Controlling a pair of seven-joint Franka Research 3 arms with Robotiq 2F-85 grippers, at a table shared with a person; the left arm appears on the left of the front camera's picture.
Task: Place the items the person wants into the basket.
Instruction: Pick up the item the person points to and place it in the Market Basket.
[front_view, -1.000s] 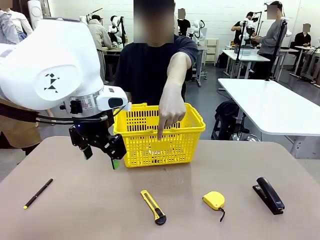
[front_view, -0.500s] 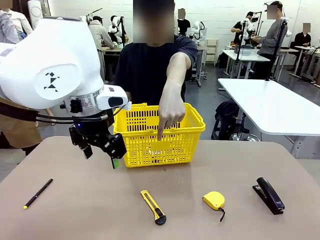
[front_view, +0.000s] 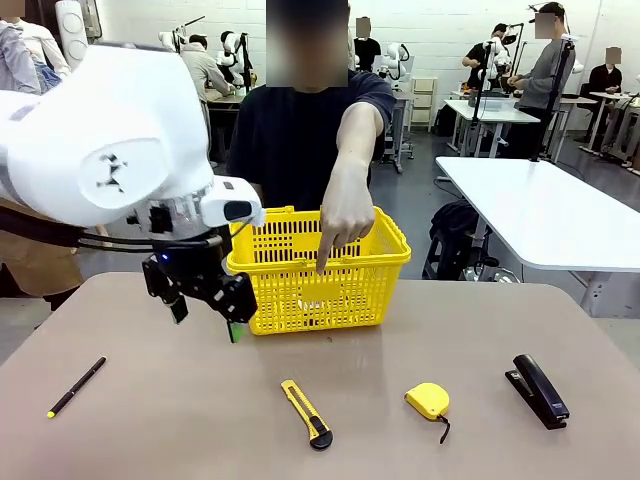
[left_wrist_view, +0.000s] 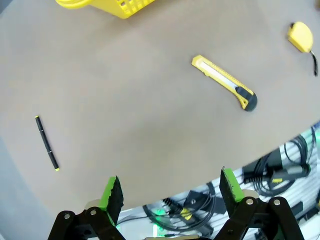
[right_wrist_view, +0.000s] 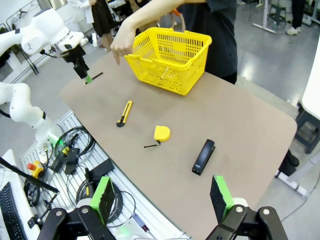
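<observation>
While wide open and empty, left gripper high over the table, basket, utility knife and pen well away.

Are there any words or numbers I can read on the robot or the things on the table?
No words or numbers can be read anywhere.
White left arm: a small black sign made of angular shapes, no letters.
Utility knife, tape measure, stapler: any print is too small to tell.
</observation>
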